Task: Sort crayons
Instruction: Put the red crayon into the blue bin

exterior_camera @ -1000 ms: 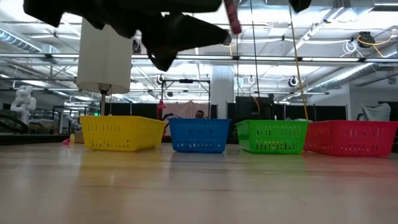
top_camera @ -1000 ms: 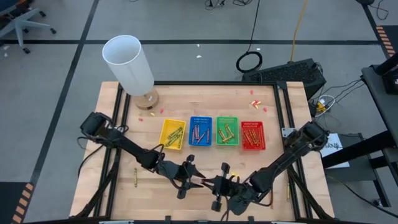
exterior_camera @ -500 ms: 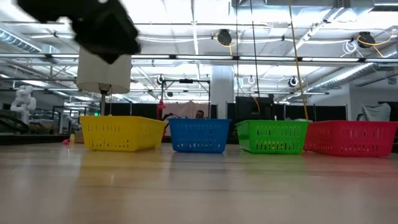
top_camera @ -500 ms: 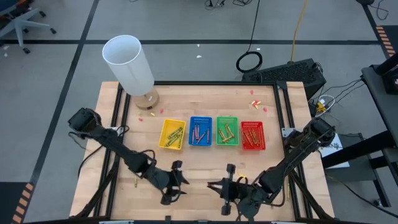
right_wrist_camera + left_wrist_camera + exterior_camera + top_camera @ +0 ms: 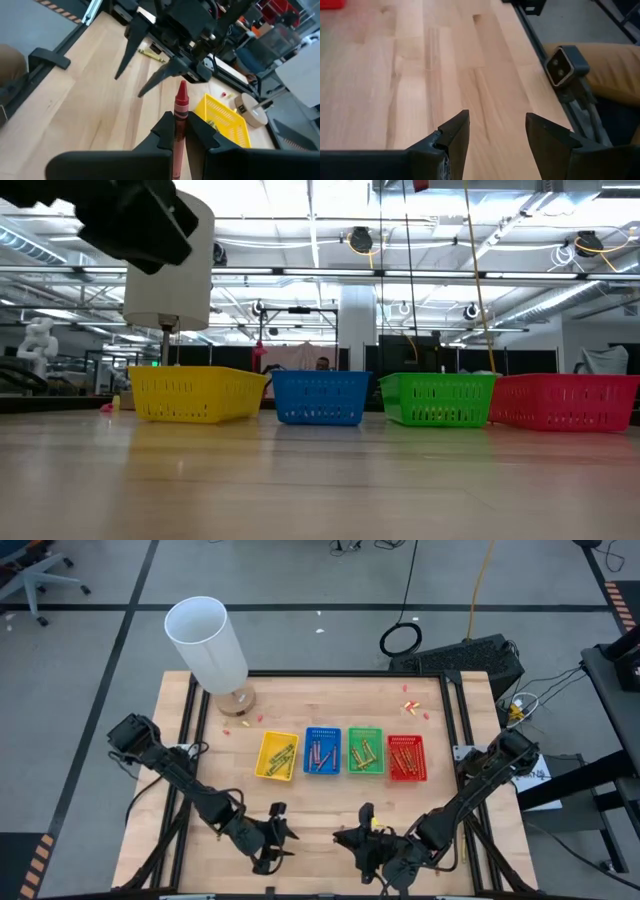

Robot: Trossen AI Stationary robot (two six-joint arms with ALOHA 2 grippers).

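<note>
Arms retreated, right pincer [image 5: 181, 131] gripping one red crayon [image 5: 180, 107]

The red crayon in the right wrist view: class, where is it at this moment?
The red crayon stands pinched in the right gripper, at the table's near edge, right of the empty left gripper and below the trays.

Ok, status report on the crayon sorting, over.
Right tool shut on red crayon, near table's front edge. Left tool open, empty, beside it. Red tray across the table; nothing in the way.
</note>
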